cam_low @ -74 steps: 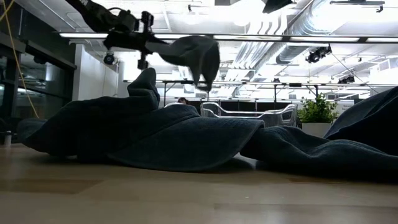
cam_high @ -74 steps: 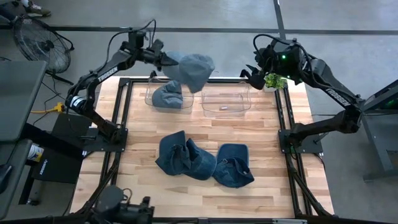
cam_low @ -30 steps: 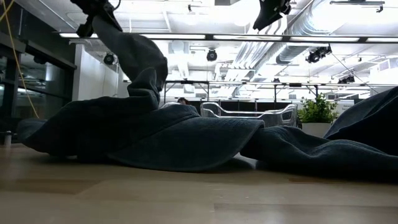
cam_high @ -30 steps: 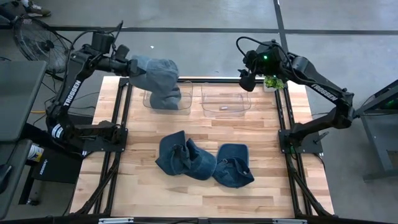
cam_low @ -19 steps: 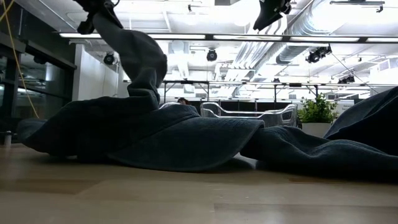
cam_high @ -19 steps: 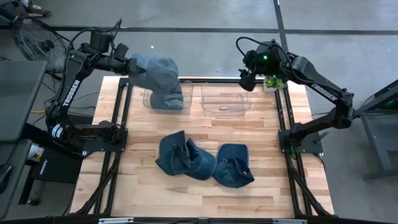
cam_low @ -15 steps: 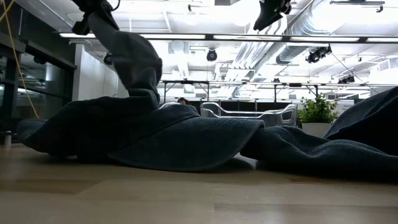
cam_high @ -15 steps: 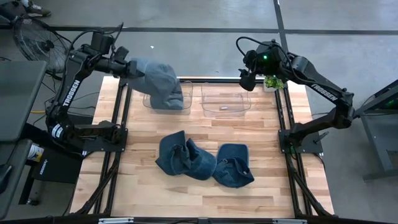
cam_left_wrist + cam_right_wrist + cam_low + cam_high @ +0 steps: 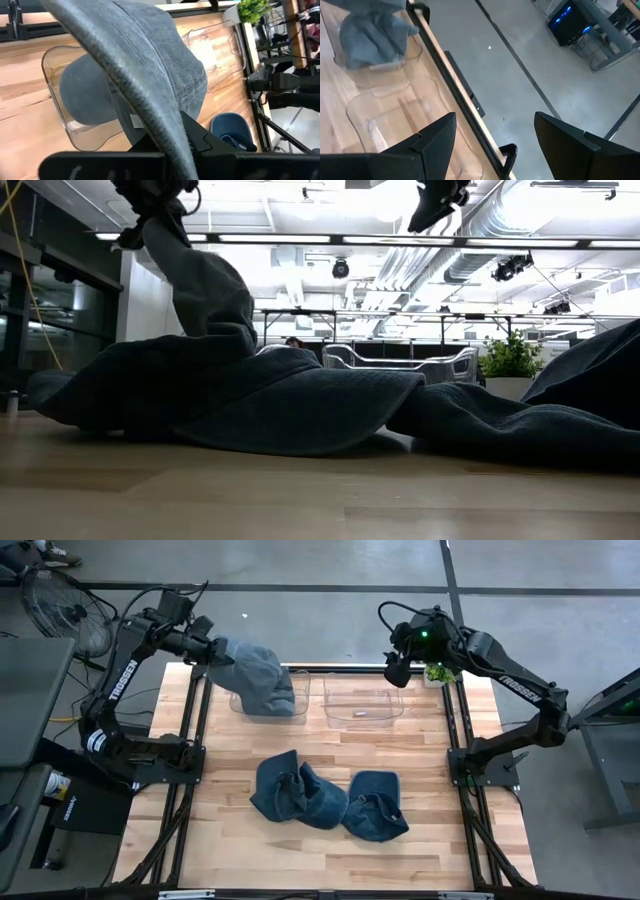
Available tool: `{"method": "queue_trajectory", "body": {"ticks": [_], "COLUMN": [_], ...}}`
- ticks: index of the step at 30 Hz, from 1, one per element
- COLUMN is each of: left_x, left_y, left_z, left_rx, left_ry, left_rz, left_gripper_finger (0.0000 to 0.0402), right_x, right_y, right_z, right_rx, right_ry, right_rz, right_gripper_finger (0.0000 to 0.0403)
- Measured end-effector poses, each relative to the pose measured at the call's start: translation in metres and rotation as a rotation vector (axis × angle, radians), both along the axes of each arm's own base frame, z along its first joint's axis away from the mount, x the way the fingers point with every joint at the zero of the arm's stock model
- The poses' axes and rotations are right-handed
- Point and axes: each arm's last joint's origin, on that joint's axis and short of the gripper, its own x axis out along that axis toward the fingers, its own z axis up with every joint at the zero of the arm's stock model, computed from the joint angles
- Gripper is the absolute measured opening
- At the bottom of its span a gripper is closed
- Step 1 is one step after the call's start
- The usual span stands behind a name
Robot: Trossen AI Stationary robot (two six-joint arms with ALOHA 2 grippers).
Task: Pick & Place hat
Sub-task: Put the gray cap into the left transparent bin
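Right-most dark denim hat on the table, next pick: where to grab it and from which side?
Take the dark blue denim hat by the crumpled brim edge at its near end, coming straight down from above. It lies slumped flat, so only raised folds offer a pinch; its left side touches the neighbouring denim hat. The right hand, open over the empty clear bin, seems nearer.

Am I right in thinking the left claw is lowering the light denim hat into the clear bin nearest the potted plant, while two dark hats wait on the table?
Not quite: the left claw holds the light denim hat over the clear bin farther from the potted plant, as the high view shows. The bin beside the plant has no hat in it. The dark hats do wait on the table.
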Motion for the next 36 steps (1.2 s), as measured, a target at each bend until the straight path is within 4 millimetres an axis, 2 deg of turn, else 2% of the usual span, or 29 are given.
{"method": "queue_trajectory", "body": {"ticks": [5,11,20,25,30,36], "left_x": [0.019,0.043,0.058,0.062,0.058,0.058], "left_y": [0.008,0.012,0.020,0.023,0.022,0.023], "left_z": [-0.011,-0.043,-0.097,-0.118,-0.139,-0.153], "left_rx": [-0.016,-0.043,-0.082,-0.112,-0.110,-0.098], "left_ry": [0.078,0.092,0.086,0.005,0.075,0.050], "left_rz": [-0.039,-0.048,0.052,0.068,0.133,0.158], "left_gripper_finger": [0.0004,0.0004,0.0004,0.0004,0.0004,0.0004], "right_x": [0.003,0.007,0.008,0.009,0.019,0.036], "right_y": [-0.002,-0.004,-0.004,-0.003,-0.003,-0.006], "right_z": [-0.021,-0.036,-0.036,-0.035,-0.026,-0.017], "right_rx": [0.039,0.061,0.061,0.087,0.124,0.108], "right_ry": [0.047,0.055,0.048,0.020,-0.146,-0.325], "right_rz": [-0.009,-0.021,-0.018,0.025,0.147,0.263], "right_gripper_finger": [0.0263,0.0263,0.0263,0.0263,0.0263,0.0263]}}
